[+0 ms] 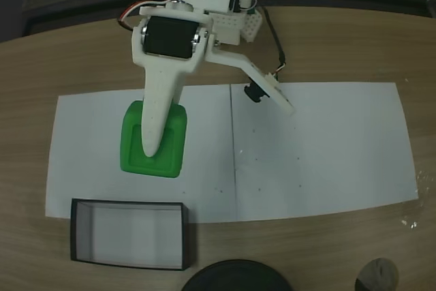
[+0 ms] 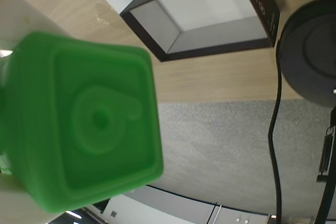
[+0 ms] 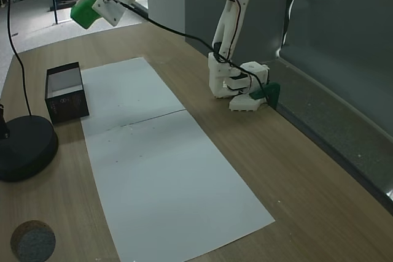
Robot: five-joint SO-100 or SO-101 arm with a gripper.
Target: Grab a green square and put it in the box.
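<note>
Glossy green square (image 3: 85, 14), rounded and embossed, is clamped in the white gripper (image 3: 93, 9) high above the black-walled box (image 3: 65, 92).

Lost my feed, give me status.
Gripper shut on green square, held high. Box empty, off to the side. Nothing in the way.

From my remote seat, the wooden desk (image 3: 295, 170) carried white paper sheets (image 3: 159, 170). A dark grey wall panel (image 3: 344, 35) stood behind it, and pale floor (image 3: 37, 23) lay beyond under bright light.
</note>
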